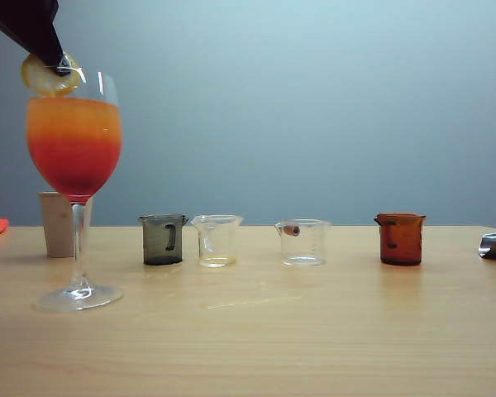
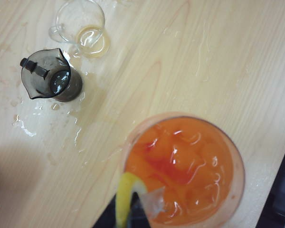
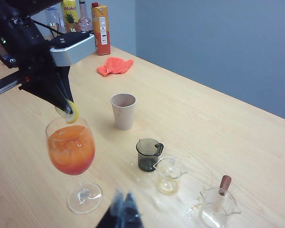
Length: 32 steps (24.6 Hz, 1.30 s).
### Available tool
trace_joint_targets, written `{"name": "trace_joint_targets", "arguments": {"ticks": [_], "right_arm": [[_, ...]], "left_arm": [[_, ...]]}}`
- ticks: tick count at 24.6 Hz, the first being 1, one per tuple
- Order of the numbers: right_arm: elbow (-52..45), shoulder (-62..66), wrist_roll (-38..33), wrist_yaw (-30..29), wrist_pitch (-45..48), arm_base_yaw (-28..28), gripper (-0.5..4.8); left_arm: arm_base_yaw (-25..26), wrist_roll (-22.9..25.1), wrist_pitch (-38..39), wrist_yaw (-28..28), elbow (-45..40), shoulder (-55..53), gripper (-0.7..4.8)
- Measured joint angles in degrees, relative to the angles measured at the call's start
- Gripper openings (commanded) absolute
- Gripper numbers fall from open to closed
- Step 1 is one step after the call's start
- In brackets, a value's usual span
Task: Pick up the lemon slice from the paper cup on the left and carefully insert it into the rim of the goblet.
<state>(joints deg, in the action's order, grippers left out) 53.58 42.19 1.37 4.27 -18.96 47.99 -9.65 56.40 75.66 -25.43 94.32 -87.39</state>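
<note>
Across the whole lower part of the exterior view runs the pale wooden tabletop (image 1: 314, 331), with wet patches visible in the left wrist view around the beakers. Next in size, the left arm comes down from the upper left corner of the exterior view, its black wrist tilted steeply so the left pincer (image 1: 59, 64) points down at the glass rim; the pincer is clamped on the lemon slice (image 1: 50, 76). The right pincer (image 3: 122, 209) shows only as dark blurred tips at the bottom edge of its own view — closed, holding nothing.

The goblet (image 1: 74, 149) stands at the left of the exterior view, its liquid shading from orange down to red. Behind its stem sits the paper cup (image 1: 58, 223), plain beige. In a row to the right stand a smoky grey beaker (image 1: 163, 240), a clear beaker (image 1: 217, 241), another clear one (image 1: 302, 241) and an amber beaker (image 1: 400, 238).

The slice — pale yellow flesh, darker rind — sits at the goblet's rim, tilted. At the upper left of the right wrist view, an orange cloth (image 3: 115, 66) lies near an orange juice carton (image 3: 101, 28) and a bottle (image 3: 69, 14) whose label seems to begin "Mal".
</note>
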Motion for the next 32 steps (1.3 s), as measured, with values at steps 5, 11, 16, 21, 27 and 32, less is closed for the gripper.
{"name": "trace_joint_targets", "arguments": {"ticks": [5,11,16,21,27,32], "right_arm": [[0.0,0.0,0.0,0.0,0.0,0.0,-0.02],[0.0,0.0,0.0,0.0,0.0,0.0,-0.02],[0.0,0.0,0.0,0.0,0.0,0.0,-0.02],[0.0,0.0,0.0,0.0,0.0,0.0,-0.02],[0.0,0.0,0.0,0.0,0.0,0.0,-0.02],[0.0,0.0,0.0,0.0,0.0,0.0,-0.02]], "left_arm": [[0.0,0.6,-0.1,0.0,0.0,-0.6,-0.06],[0.0,0.6,-0.5,-0.6,0.1,-1.5,-0.06],[0.0,0.6,-0.5,-0.9,0.2,-2.0,-0.05],[-0.2,0.6,-0.5,-0.9,0.2,-2.0,0.30],[-0.2,0.6,-0.5,-0.7,0.1,-2.3,0.31],[-0.2,0.6,-0.5,-0.8,0.1,-2.3,0.31]]}}
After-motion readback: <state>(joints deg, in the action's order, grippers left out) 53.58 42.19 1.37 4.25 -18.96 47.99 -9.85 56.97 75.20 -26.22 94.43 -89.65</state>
